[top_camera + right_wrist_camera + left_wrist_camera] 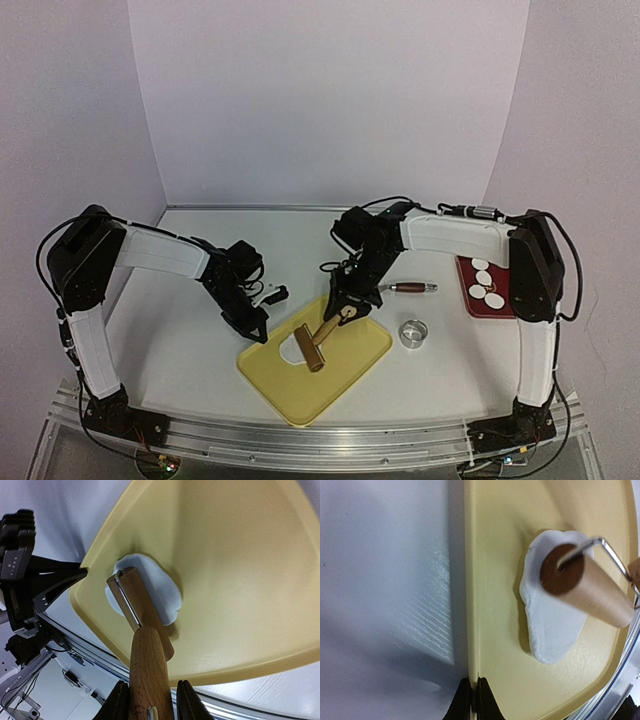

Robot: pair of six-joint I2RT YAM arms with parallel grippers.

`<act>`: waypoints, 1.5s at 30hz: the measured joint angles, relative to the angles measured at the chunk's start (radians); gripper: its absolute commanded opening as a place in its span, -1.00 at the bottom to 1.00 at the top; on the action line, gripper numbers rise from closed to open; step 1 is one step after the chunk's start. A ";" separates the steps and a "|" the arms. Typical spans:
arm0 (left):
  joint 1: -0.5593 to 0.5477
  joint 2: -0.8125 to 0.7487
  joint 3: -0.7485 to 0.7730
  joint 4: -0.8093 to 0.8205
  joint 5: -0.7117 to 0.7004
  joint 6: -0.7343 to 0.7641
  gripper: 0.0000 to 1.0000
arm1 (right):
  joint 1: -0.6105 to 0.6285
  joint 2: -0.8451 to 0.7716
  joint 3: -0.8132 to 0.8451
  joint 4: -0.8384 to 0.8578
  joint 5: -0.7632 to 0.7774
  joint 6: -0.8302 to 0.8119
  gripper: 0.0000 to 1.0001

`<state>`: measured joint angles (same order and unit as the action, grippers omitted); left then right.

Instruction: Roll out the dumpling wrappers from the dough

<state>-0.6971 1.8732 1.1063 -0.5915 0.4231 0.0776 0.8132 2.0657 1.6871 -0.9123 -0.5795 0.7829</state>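
Observation:
A yellow cutting board (345, 375) lies at the table's front middle. An irregular white dough patch (291, 353) lies on its left part. A wooden roller (311, 349) rests on the dough. My right gripper (345, 305) is shut on the roller's wooden handle (148, 670), with the roller barrel (142, 605) on the dough (167, 590). My left gripper (259, 331) is shut on the board's left rim (473, 630), with its jaws pinching the rim from both sides. The dough (552, 620) and the roller (587, 587) also show in the left wrist view. Several dumpling wrappers (484, 281) lie on a red plate (470, 300) at the right.
A metal ring cutter (414, 333) stands on the table right of the board. A tool with a brown handle (410, 288) lies behind it. White walls close in the back and sides. The table's metal rail runs along the front edge (330, 440).

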 measured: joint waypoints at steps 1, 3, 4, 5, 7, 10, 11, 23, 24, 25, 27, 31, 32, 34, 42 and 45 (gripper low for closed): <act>0.000 0.000 0.000 0.000 0.000 0.000 -1.00 | -0.010 -0.006 -0.007 -0.009 0.003 -0.001 -1.00; 0.000 0.000 0.000 0.000 0.000 0.000 -1.00 | -0.019 -0.006 -0.006 -0.022 0.000 -0.001 -1.00; 0.000 0.000 0.000 0.000 0.000 0.000 -1.00 | -0.018 0.001 0.004 -0.028 -0.001 -0.001 -1.00; 0.000 0.000 0.000 0.000 0.000 0.000 -1.00 | -0.011 0.014 0.022 -0.036 -0.002 -0.001 -1.00; 0.001 0.000 0.000 -0.002 -0.001 0.001 -1.00 | 0.012 0.046 0.072 -0.052 0.000 0.003 -1.00; 0.002 0.000 0.000 -0.003 0.000 0.001 -1.00 | 0.050 0.087 0.125 -0.043 -0.007 0.005 -1.00; 0.002 0.000 0.000 -0.003 0.000 0.001 -1.00 | 0.060 0.094 0.131 -0.031 -0.011 0.006 -1.00; 0.002 0.000 0.000 -0.003 0.000 0.001 -1.00 | -0.039 -0.027 -0.039 -0.007 0.005 0.003 -1.00; 0.002 0.000 0.000 -0.003 0.000 0.001 -1.00 | -0.041 -0.022 -0.031 -0.015 0.005 0.003 -1.00; 0.002 0.000 0.000 -0.003 -0.001 0.001 -1.00 | -0.038 -0.014 -0.017 -0.024 0.006 0.004 -1.00; 0.002 0.000 0.000 -0.003 -0.001 0.001 -1.00 | -0.020 0.015 0.029 -0.042 0.009 0.005 -1.00; 0.002 0.000 0.000 -0.003 -0.001 0.001 -1.00 | 0.037 0.087 0.129 -0.047 -0.003 0.008 -1.00; 0.002 0.000 0.000 -0.003 -0.001 0.001 -1.00 | 0.050 0.099 0.141 -0.037 -0.006 0.008 -1.00; 0.002 0.000 0.000 -0.003 -0.001 0.001 -1.00 | 0.067 0.110 0.146 -0.011 -0.012 0.012 -1.00; 0.002 0.000 0.000 -0.003 -0.001 0.001 -1.00 | 0.001 0.013 0.003 0.035 -0.013 0.010 -1.00; 0.002 0.000 0.000 -0.003 -0.001 0.001 -1.00 | -0.026 0.001 -0.009 0.007 -0.010 0.006 -1.00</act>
<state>-0.6949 1.8732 1.1061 -0.5949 0.4221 0.0788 0.7874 2.0666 1.6777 -0.9054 -0.5890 0.7891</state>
